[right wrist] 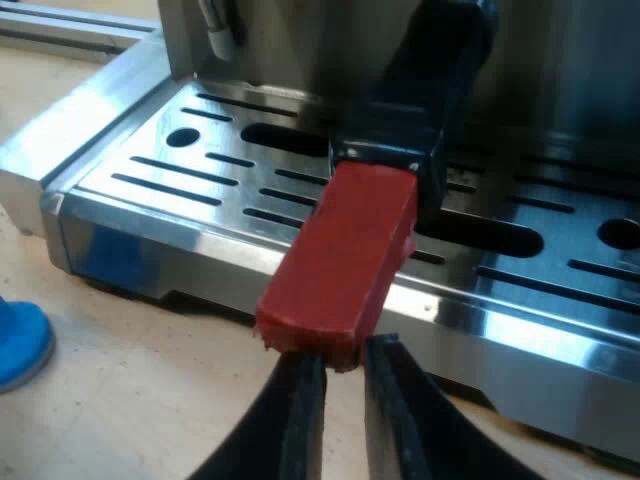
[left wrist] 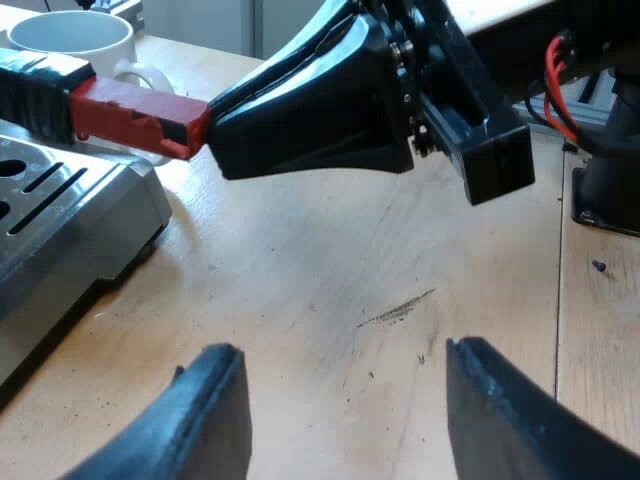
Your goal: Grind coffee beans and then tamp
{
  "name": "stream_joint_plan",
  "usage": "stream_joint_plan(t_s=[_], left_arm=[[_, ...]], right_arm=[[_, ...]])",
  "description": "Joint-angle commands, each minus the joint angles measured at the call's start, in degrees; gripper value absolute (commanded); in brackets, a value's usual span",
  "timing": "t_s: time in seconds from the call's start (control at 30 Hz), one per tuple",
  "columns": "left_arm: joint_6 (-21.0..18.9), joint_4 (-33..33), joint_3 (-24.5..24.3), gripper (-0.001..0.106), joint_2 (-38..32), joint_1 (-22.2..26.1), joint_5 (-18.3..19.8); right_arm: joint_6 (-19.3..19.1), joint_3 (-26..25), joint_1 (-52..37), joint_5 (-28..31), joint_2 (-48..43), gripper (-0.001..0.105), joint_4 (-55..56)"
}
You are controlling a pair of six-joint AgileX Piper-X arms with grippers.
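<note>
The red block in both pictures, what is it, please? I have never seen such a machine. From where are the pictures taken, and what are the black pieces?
Each picture comes from a camera on one robot arm's wrist. The red block is the end of a dark handle at the front of the espresso machine, over its slotted tray. The black pieces are gripper fingers. The right gripper, fingers nearly together, is at the block's tip. The left gripper is open over the wooden table and holds nothing. A white mug stands beyond the handle.
</note>
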Motion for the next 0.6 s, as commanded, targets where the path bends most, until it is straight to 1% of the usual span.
stream_joint_plan(t_s=[0.03, 0.1, 0.2, 0.37, 0.6], left_arm=[[0.0, -1.1, 0.0, 0.048, -0.1, -0.2, 0.9], [0.0, -1.1, 0.0, 0.048, -0.1, -0.2, 1.6], [0.0, -1.1, 0.0, 0.048, -0.1, -0.2, 1.7], [0.0, -1.1, 0.0, 0.048, -0.1, -0.2, 1.7], [0.0, -1.1, 0.0, 0.048, -0.1, -0.2, 1.7]], right_arm=[[0.0, -0.4, -0.7, 5.7, 1.3, 0.013, -4.8], [0.0, -0.4, -0.7, 9.1, 2.2, 0.013, -6.3], [0.0, -0.5, -0.7, 11.7, 2.4, 0.013, -6.5], [0.0, -0.5, -0.7, 13.2, 2.4, 0.013, -6.5], [0.0, -0.5, -0.7, 13.2, 2.4, 0.013, -6.5]])
